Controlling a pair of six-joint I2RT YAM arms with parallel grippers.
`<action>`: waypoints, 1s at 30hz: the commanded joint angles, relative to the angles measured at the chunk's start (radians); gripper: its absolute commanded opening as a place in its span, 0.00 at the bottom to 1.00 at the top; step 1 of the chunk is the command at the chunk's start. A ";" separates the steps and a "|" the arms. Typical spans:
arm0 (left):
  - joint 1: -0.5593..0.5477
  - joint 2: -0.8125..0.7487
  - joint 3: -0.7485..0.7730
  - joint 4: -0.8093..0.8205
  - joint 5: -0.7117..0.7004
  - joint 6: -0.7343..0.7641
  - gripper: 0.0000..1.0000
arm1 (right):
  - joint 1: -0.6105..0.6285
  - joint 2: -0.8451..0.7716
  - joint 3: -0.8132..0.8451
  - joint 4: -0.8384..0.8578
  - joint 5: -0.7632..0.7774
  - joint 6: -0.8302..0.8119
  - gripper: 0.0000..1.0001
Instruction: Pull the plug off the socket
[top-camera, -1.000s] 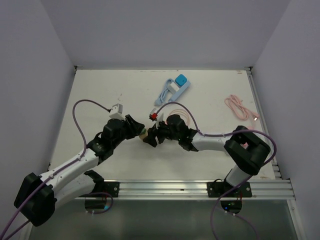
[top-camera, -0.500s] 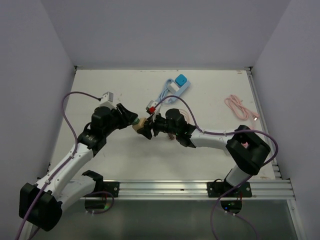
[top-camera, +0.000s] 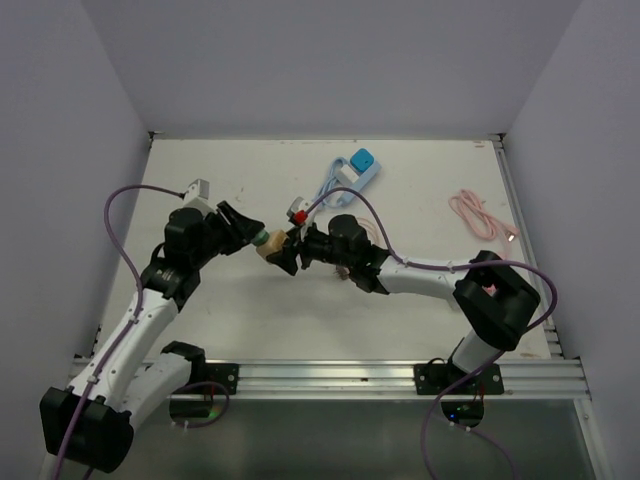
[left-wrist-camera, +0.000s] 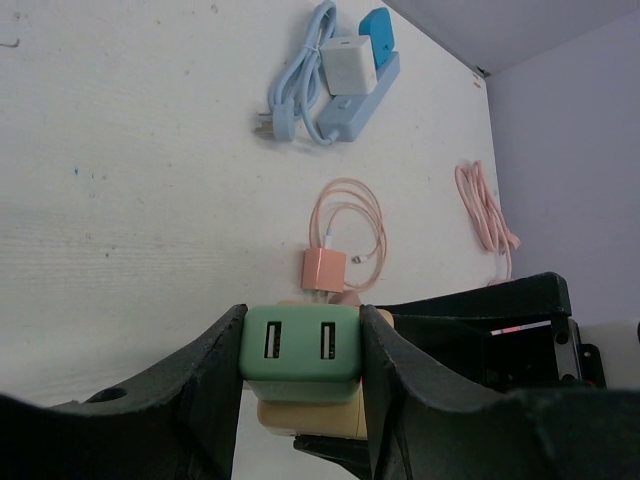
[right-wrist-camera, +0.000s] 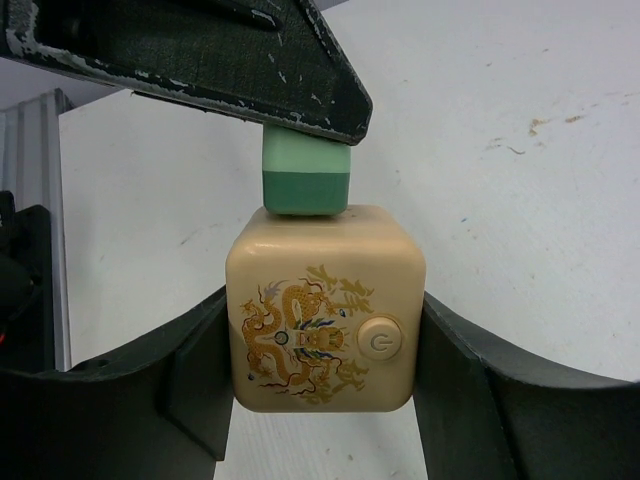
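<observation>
on my left side, my left claw (top-camera: 249, 237) is clamped on the green plug (left-wrist-camera: 300, 352), one dark finger (left-wrist-camera: 200, 390) pressed flat against each of its sides. the green plug is a small rounded block, mint on its face and darker green round the body, with two usb slots side by side looking back at my wrist camera. it is held up off the table (top-camera: 200, 180), near the middle, between my two arms.

right against it sits the cream socket cube (right-wrist-camera: 325, 310), a glossy cube with rounded corners, a gold dragon printed on one face and a round power button beside the dragon. plug and cube touch with no gap that i can see, though whether the pins are fully seated i cannot tell.

my right claw (top-camera: 287, 252) grips the cream socket cube from the other side, its fingers (right-wrist-camera: 470, 380) hugging two opposite walls.

further right and back, a blue power strip (top-camera: 357, 170) lies with a white adapter (left-wrist-camera: 348, 64) in it, and a pink cable (top-camera: 480, 215) is coiled near the right edge.
</observation>
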 joint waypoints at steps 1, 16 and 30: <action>0.132 -0.047 0.102 0.137 -0.483 0.067 0.00 | -0.005 0.019 -0.062 -0.256 -0.045 -0.048 0.00; 0.182 -0.076 0.079 0.148 -0.595 -0.029 0.00 | -0.005 0.010 -0.068 -0.253 -0.078 -0.061 0.00; 0.210 -0.025 0.070 0.174 -0.480 -0.022 0.00 | -0.005 -0.056 -0.104 -0.216 -0.062 -0.039 0.00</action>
